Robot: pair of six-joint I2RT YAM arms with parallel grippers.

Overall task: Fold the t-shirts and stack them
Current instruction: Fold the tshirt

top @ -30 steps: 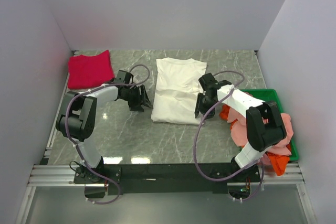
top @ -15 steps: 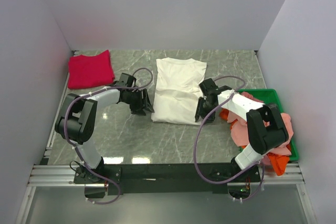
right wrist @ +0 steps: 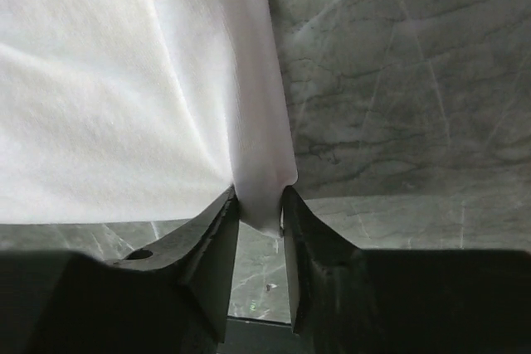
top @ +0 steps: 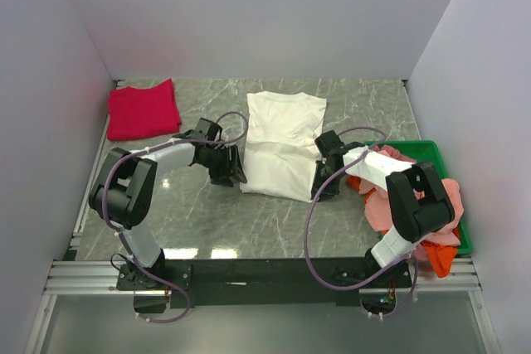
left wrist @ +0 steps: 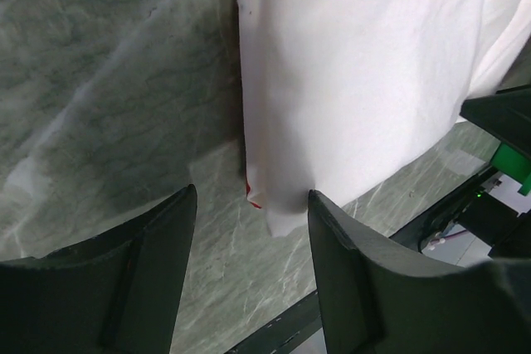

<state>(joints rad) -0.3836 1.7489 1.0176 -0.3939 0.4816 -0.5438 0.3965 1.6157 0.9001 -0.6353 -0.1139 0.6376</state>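
Note:
The white t-shirt (top: pixel 280 143) lies folded lengthwise in the middle of the table. A bit of red print peeks from its near left corner (left wrist: pixel 251 197). My left gripper (top: pixel 233 173) (left wrist: pixel 251 230) stands open around that corner, one finger touching the cloth edge. At the near right corner my right gripper (top: pixel 322 186) (right wrist: pixel 261 220) is shut on the white t-shirt (right wrist: pixel 166 80), the cloth bunched between its jaws. A folded crimson t-shirt (top: pixel 142 109) lies at the back left. Salmon-pink and orange t-shirts (top: pixel 415 205) fill the bin.
A green plastic bin (top: pixel 431 152) stands at the right edge of the table, close to my right arm. Grey walls close in the back and both sides. The black base rail (top: pixel 265 271) runs along the near edge.
Both grippers slid toward the near corners of the white t-shirt. The right gripper's jaws closed onto its corner; the left stayed open.

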